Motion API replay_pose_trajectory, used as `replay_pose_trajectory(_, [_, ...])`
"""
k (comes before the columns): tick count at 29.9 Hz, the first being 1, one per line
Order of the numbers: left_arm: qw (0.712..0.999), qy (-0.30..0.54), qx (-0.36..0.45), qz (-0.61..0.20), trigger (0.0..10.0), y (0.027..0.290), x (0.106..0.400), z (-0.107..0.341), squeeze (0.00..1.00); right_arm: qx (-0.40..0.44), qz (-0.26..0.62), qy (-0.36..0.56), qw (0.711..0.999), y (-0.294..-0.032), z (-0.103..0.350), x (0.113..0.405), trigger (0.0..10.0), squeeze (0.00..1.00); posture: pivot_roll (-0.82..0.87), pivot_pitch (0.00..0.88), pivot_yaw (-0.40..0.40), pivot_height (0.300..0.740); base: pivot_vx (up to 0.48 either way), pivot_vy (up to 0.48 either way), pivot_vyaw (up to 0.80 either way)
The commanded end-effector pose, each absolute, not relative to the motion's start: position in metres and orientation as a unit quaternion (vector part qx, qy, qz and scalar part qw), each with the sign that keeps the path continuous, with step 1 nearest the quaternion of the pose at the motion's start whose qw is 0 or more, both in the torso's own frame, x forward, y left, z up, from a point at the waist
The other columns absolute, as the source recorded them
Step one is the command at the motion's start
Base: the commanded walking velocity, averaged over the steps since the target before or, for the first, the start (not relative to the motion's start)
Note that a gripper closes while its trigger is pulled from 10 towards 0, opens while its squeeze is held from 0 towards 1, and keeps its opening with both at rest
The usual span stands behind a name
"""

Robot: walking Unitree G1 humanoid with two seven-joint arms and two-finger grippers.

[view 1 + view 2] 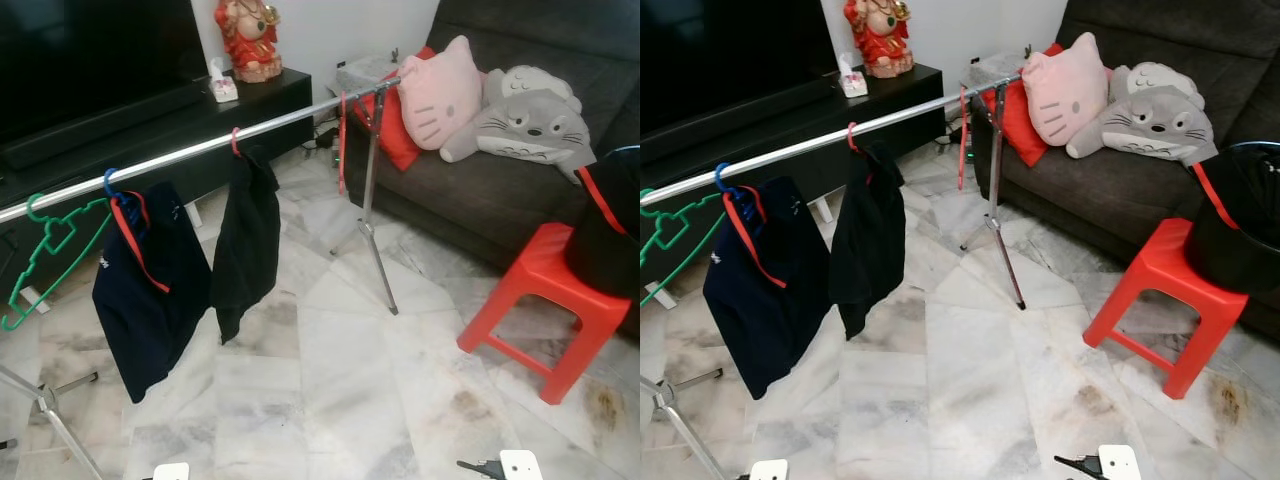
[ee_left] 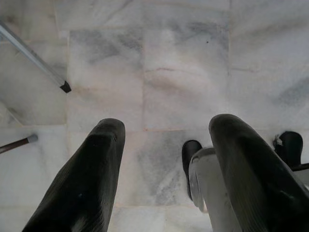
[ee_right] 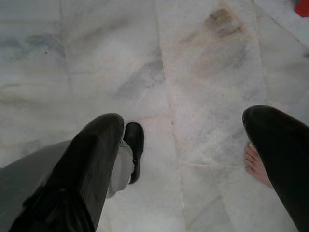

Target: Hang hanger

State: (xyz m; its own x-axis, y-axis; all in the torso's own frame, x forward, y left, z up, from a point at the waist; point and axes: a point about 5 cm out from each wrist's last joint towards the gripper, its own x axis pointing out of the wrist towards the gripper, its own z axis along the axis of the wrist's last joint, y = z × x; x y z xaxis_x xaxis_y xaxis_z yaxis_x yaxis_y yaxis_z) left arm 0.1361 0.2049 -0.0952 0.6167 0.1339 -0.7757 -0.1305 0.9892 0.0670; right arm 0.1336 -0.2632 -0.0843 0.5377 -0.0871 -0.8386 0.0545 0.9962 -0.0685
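A silver clothes rail [image 1: 290, 119] slants from the near left to the far right. An empty green hanger [image 1: 52, 248] hangs at its left end. Beside it a blue hanger [image 1: 110, 184] carries a navy garment [image 1: 150, 300], and a red hanger [image 1: 236, 142] carries a black garment [image 1: 247, 245]. Another red hanger [image 1: 342, 140] dangles empty near the rail's far end. My left gripper [image 2: 166, 130] is open over the marble floor, holding nothing. My right gripper [image 3: 186, 125] is also open and empty, hanging low over the floor.
A red stool [image 1: 545, 285] with a black basket [image 1: 608, 225] stands at the right before a dark sofa [image 1: 470, 195] with plush toys. The rail's stand [image 1: 375, 240] rests mid-floor. A black TV console [image 1: 150, 120] lines the back. A person's bare foot [image 3: 256, 166] is near my right side.
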Motion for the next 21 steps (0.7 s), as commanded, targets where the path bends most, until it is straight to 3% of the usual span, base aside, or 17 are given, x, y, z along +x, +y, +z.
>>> replay_pose_trajectory(1, [0.888,0.451,0.001,0.086,10.0,0.216,0.123,-0.098,0.00,-0.010,-0.040,0.475,0.879,-0.259,-0.085,0.136,10.0,0.00,-0.08,0.000,0.046,0.740,0.000,0.349,0.00])
replay_pose_trajectory(21, [0.882,0.462,-0.002,0.093,10.0,0.233,0.113,-0.098,0.00,-0.012,-0.039,0.475,0.879,-0.259,-0.084,0.137,10.0,0.00,-0.08,0.000,0.044,0.740,0.000,0.349,0.00])
